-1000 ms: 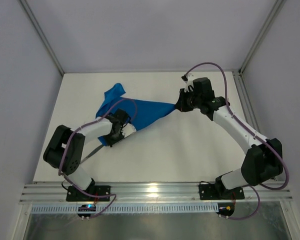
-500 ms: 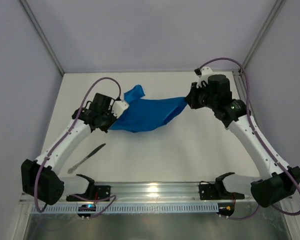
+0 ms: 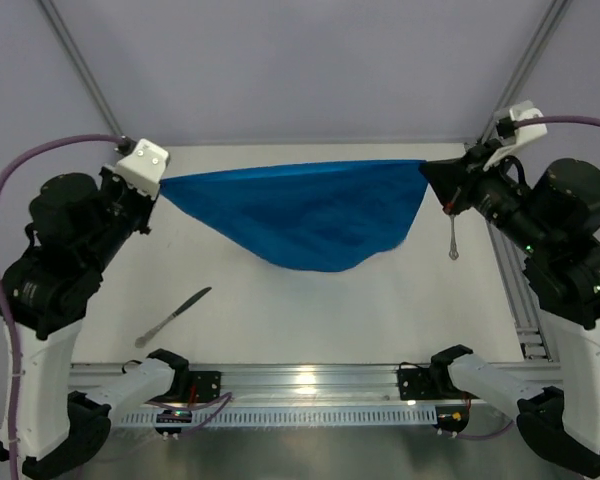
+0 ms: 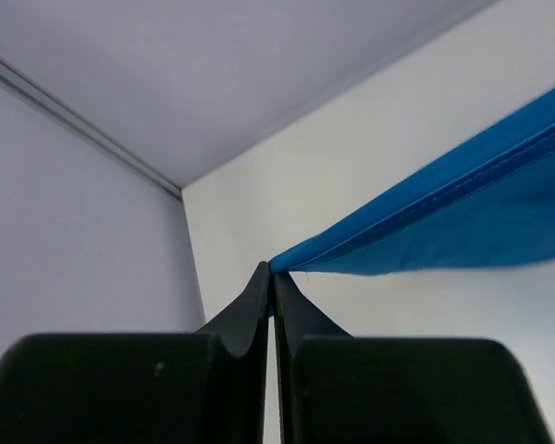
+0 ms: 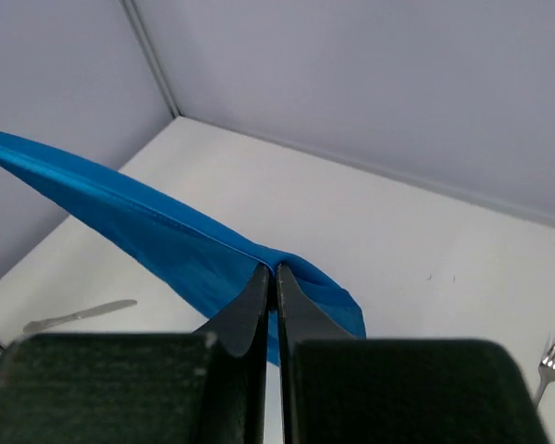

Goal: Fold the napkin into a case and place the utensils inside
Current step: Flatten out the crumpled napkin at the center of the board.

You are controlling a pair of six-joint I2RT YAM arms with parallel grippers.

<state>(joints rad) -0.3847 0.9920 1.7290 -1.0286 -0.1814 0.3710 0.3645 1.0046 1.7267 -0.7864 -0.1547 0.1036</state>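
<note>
Napkin (image 3: 305, 215) hangs in the air above the table (image 3: 330, 320), spread open and stretched wide between the two raised arms. Its top edge runs taut and nearly straight from one upper corner to the other. The rest of the blue cloth sags below that edge in a rounded belly, deepest a little right of the middle. Whether the lowest part touches the table I cannot tell.

The left pincer (image 3: 158, 185) is clamped on the left upper corner. In the left wrist view its two black jaws are pressed together with only the tip of the cloth caught between them, and the hemmed edge leads away to the right.

The right pincer (image 3: 427, 170) is clamped on the right upper corner in the same way, jaws together on the cloth, which bunches a little just past them.

The fork (image 3: 453, 235) lies on the table near its right edge, just beside the hanging cloth in the top view. The knife (image 3: 173, 317) lies slanted on the near left part of the table, well apart from the fork.
</note>
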